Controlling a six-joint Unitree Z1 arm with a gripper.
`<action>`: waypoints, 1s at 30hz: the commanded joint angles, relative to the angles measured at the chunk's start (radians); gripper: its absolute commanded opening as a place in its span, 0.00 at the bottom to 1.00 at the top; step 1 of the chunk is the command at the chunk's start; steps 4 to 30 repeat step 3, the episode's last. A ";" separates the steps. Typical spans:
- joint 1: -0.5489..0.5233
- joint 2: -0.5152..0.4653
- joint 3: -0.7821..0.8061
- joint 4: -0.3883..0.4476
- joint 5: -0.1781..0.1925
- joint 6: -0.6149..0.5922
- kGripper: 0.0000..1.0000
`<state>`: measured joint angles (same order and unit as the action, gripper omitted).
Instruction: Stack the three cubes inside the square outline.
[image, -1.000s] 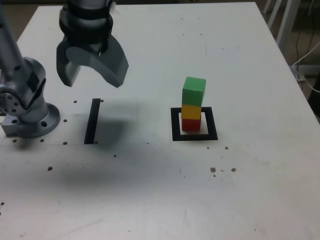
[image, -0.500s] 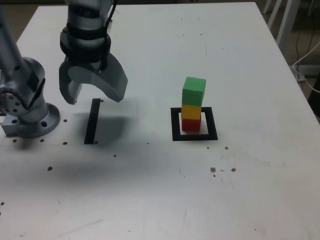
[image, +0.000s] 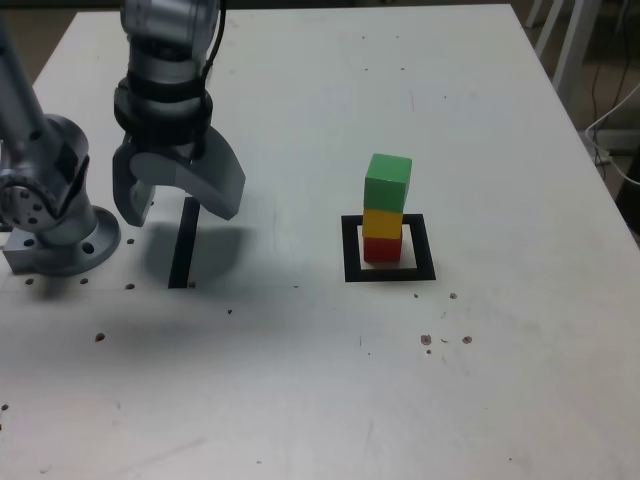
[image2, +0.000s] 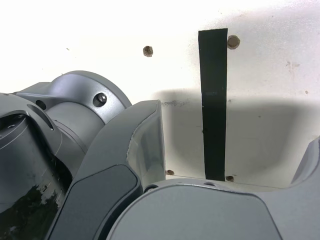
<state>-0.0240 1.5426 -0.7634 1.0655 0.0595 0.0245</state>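
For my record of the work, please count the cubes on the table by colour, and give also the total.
Red cube: 1
Yellow cube: 1
Green cube: 1
Total: 3 cubes

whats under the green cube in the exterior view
Under the green cube is the yellow cube, then the red cube within the square outline. The faces pressed together are covered.

White table (image: 520, 330), black tape strip (image: 184, 243) (straight), small holes (image2: 148, 51)
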 joint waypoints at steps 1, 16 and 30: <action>0.003 0.000 0.007 -0.008 -0.002 0.002 0.99; 0.004 -0.001 0.011 -0.012 -0.003 0.002 0.99; 0.004 -0.001 0.011 -0.012 -0.003 0.002 0.99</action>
